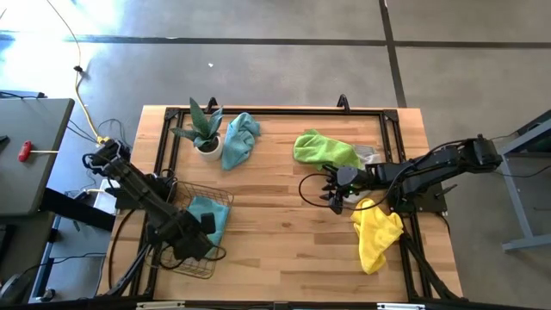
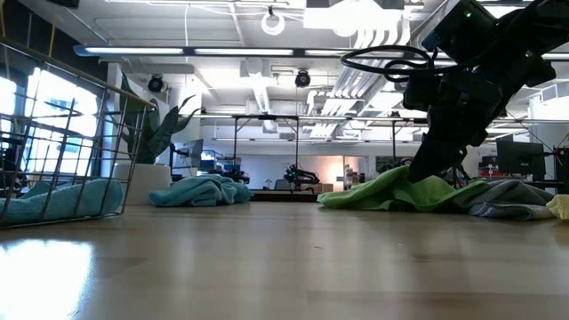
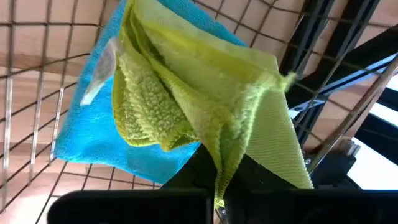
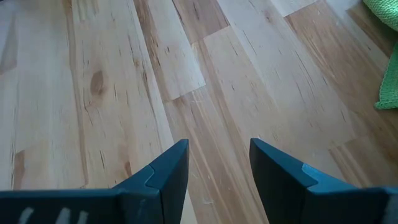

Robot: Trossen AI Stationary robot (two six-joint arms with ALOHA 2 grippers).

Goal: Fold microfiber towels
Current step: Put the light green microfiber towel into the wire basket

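My left gripper [image 1: 203, 226] is over the dark wire basket [image 1: 191, 258] at the near left, shut on a folded lime green towel [image 3: 186, 93]. That towel hangs over a teal towel [image 3: 93, 149] lying in the basket. My right gripper [image 4: 217, 168] is open and empty above bare wood, right of the table's centre [image 1: 334, 194]. Loose towels lie crumpled on the table: a lime green one [image 1: 323, 148], a pale grey one [image 1: 366, 153] beside it, a yellow one [image 1: 377, 232] and a teal one [image 1: 239, 138]. My left gripper pinches the lime green towel between its two fingers at a gathered corner of folds [image 3: 221, 180], several layers thick. The towel spreads out beyond the fingers over the teal towel in the basket. The fingers themselves hide the exact place of contact.
A small potted plant [image 1: 202, 129] stands at the far left beside the teal towel. A black frame [image 1: 275, 110] runs round the table top. Bare wood [image 1: 275, 215] lies between the basket and my right gripper.
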